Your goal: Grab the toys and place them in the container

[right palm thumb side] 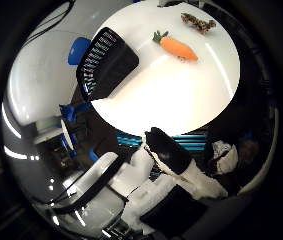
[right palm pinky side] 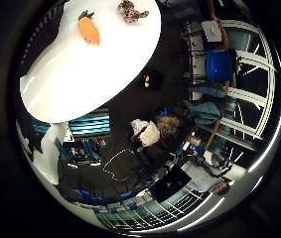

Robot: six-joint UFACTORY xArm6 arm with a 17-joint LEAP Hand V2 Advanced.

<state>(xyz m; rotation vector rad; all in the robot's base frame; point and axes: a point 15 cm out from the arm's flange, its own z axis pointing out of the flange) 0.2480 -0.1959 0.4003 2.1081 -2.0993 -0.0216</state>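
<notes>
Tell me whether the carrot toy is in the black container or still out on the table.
Out. The carrot toy lies on the white table, apart from the black container, beside a brown plush toy.

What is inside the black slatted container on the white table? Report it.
The black container sits at the edge of the white table; only its slatted wall and dark interior show, so any contents cannot be told. The carrot toy and the spotted plush toy lie outside it on the table.

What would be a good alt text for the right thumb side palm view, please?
A round white table holds an orange carrot toy, a brown spotted plush toy and a black slatted container. The robot hand is away from them, touching nothing.
</notes>
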